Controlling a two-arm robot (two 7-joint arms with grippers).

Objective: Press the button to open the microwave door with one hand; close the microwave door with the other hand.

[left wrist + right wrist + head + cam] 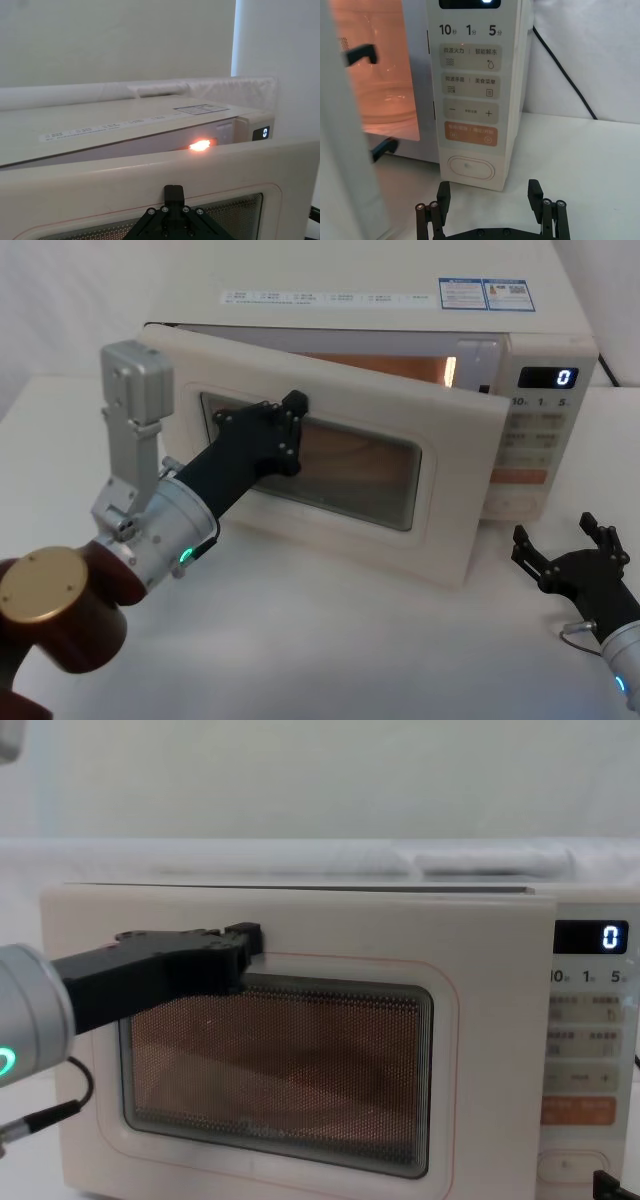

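1. Two pincers are in play. The left pincer (290,430) is stretched forward with its tip against the front of the microwave door (440,500), near the upper left corner of the dark window; whether its fingers are parted or together cannot be told.
2. The microwave door stands partly open, swung out at an angle from the microwave (400,300) — an orange glow lights the cavity behind it, seen over the door's top edge in the left wrist view.
3. The right pincer (570,548) hovers low over the white tabletop (350,650), just in front of the control panel at the microwave's right end, with its fingers (442,192) spread wide and nothing between them.
4. The button (471,169) — the wide cream pill at the bottom of the control panel — sits below the orange rectangular key (471,135), straight ahead of the right pincer and apart from it.
5. The black display (548,377) at the top of the panel shows "0".
6. A black cable (565,75) runs down the wall behind the microwave's right side.
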